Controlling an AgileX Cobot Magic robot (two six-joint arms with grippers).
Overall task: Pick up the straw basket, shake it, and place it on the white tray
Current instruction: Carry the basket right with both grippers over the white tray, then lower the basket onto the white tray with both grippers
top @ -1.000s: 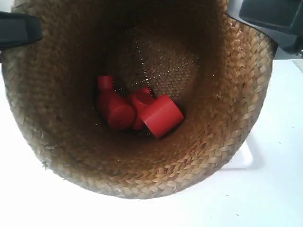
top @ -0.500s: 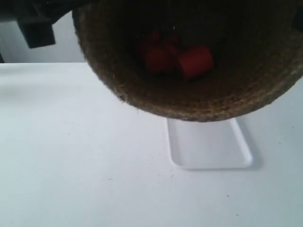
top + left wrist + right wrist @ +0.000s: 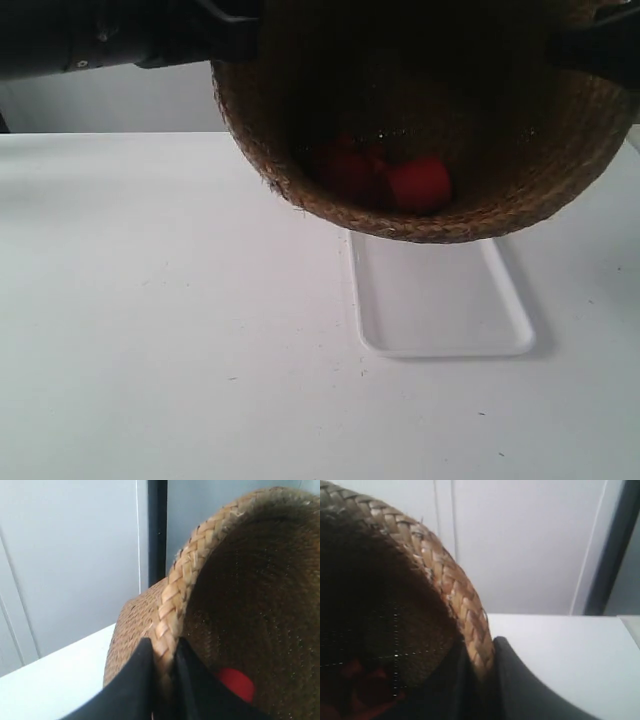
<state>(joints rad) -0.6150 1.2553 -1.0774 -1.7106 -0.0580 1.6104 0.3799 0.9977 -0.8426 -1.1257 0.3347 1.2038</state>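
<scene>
The straw basket hangs in the air, tilted with its mouth toward the exterior camera, above the far end of the white tray. Red objects lie inside it. My left gripper is shut on the braided rim, one finger outside the wall and one inside. On the opposite side, my right gripper is shut on the rim in the same way. The arm at the exterior view's left reaches in along the top edge. The basket's base is hidden.
A white table spreads under the basket and the tray. A pale wall with a dark vertical post stands behind.
The basket filled the exterior view a second ago, its mouth straight at the camera. It has since swung up and away, uncovering the tray, then drew a little farther back.
</scene>
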